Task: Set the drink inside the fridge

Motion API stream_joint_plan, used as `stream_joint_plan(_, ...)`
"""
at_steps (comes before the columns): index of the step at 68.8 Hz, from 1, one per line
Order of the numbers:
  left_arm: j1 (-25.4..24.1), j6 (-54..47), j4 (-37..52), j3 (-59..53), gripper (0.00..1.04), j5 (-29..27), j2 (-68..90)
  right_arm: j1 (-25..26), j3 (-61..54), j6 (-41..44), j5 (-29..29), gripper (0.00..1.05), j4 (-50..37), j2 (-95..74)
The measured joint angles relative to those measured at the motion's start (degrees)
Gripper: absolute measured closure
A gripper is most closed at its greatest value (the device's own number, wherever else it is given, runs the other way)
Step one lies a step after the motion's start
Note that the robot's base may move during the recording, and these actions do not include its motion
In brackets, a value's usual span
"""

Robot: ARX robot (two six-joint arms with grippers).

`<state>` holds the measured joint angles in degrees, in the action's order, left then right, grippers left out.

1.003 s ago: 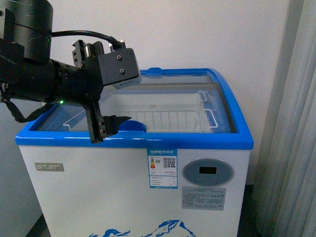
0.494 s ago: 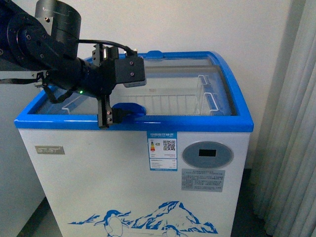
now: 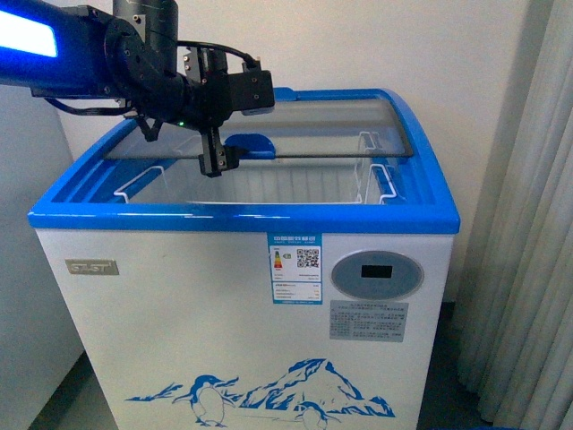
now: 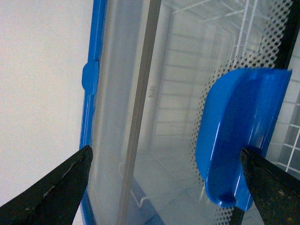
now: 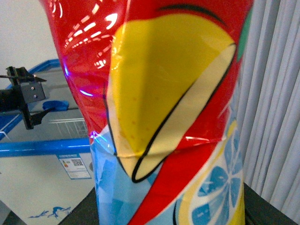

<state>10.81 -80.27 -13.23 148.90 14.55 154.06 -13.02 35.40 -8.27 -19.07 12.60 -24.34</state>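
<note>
The fridge (image 3: 242,305), a white chest cooler with a blue rim, stands in front of me. Its glass lid (image 3: 331,121) is slid toward the back. A white wire basket (image 3: 376,184) shows in the opening. My left gripper (image 3: 218,163) hangs open at the lid's blue handle (image 3: 252,143). In the left wrist view the left gripper (image 4: 166,187) has the blue handle (image 4: 239,131) just inside one fingertip. The drink (image 5: 168,117), labelled red, yellow and blue, fills the right wrist view. My right gripper (image 5: 171,213) is shut on it, off to the fridge's (image 5: 42,147) right, out of the front view.
Grey curtains (image 3: 528,233) hang close to the fridge's right side. A white wall (image 3: 358,45) runs behind it. A pale cabinet (image 3: 22,322) stands at its left. An oval grey display (image 3: 376,275) sits on the fridge's front.
My left arm has gone back over the fridge with the blue handle, and the glass lid has slid rearward, widening the opening over the basket.
</note>
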Motion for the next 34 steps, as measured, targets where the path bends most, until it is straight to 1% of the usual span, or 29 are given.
stream_joint_plan(4,0.0,0.3,0.5,3.2,0.08,-1.5,2.1,0.0,0.0,0.0,-0.1,0.64,0.0,0.0)
stream_joint_plan(9,0.0,1.3,3.6,8.0,0.08,-5.5,5.6,0.0,0.0,0.0,0.2,0.64,0.0,0.0)
stream_joint_plan(11,0.0,1.3,3.6,8.0,0.08,-5.5,5.6,0.0,0.0,0.0,0.1,0.64,0.0,0.0)
stream_joint_plan(16,0.0,3.8,6.4,11.1,0.08,-8.3,8.2,0.0,0.0,0.0,0.1,0.64,0.0,0.0)
stream_joint_plan(18,0.0,3.8,6.4,11.1,0.08,-8.3,8.2,0.0,0.0,0.0,0.1,0.64,0.0,0.0)
stream_joint_plan(19,0.1,5.3,7.8,12.0,0.08,-9.8,8.9,0.0,0.0,0.0,0.1,0.64,0.0,0.0)
stream_joint_plan(24,0.3,6.4,9.5,13.0,0.08,-11.7,9.9,0.0,0.0,0.0,0.1,0.64,0.0,0.0)
stream_joint_plan(25,0.4,8.6,10.3,13.4,0.08,-12.7,10.3,-0.1,0.0,0.0,0.1,0.64,0.0,0.0)
stream_joint_plan(26,0.4,8.6,10.3,13.4,0.08,-12.7,10.3,0.0,0.0,0.0,0.1,0.64,0.0,0.0)
stream_joint_plan(31,0.9,12.3,13.1,14.4,0.08,-16.8,11.1,0.0,0.0,0.0,0.1,0.64,0.0,0.0)
stream_joint_plan(34,1.2,17.9,14.9,14.5,0.08,-19.6,11.3,0.0,0.0,0.0,0.0,0.64,0.0,0.0)
